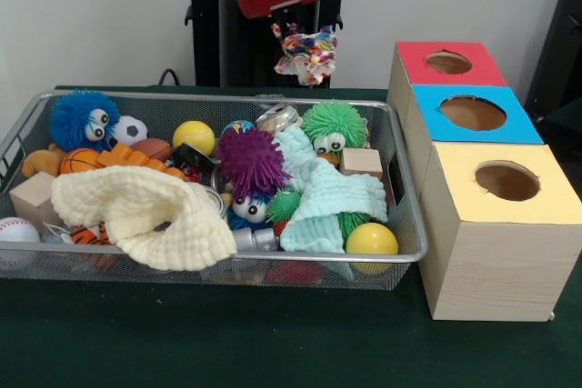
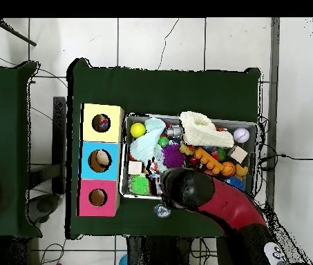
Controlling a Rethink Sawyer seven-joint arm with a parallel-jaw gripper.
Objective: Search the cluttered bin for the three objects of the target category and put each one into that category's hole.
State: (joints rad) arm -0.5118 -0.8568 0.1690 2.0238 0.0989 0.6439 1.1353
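A crumpled wrapper wad (image 1: pixel 307 54) (red, yellow, blue, white print) is held clamped in the gripper (image 1: pixel 293 34), which is closed on its top edge; the wad is seen hanging in the air above the far rim of the bin (image 1: pixel 405 215), clear of everything in it. In the overhead view the arm (image 2: pixel 214 197) is seen over the bin's base-side edge, and a small shiny bit (image 2: pixel 162 210) is glimpsed just outside the bin rim below the arm's end (cannot be told for sure whether it is the wad).

The bin is set on the green table (image 1: pixel 273 343) and is packed: a cream cloth (image 1: pixel 136 215) is draped over the front left, a mint cloth (image 1: pixel 327 197) over the middle right. A blue spiky ball with eyes (image 1: pixel 84 120), a purple spiky ball (image 1: pixel 252 161) and a green spiky ball (image 1: pixel 334 124) are seen among them. Two yellow balls (image 1: pixel 194 136) (image 1: pixel 371 241), a small soccer ball (image 1: pixel 130 130), a baseball (image 1: pixel 16 230), two wooden blocks (image 1: pixel 35 199) (image 1: pixel 362 163) and silvery cans (image 1: pixel 277 117) are also noted. No other wrapper wads can be made out in the clutter.

Three wooden boxes are lined up touching each other beside the bin: red-topped (image 1: pixel 446 63), blue-topped (image 1: pixel 473 114), yellow-topped (image 1: pixel 507 184), each with one round hole. From overhead something dark and colourful is seen inside the yellow box's hole (image 2: pixel 101 123) and a pale object inside the blue box's hole (image 2: pixel 101 160); the contents of the red box's hole (image 2: pixel 98 197) cannot be told.
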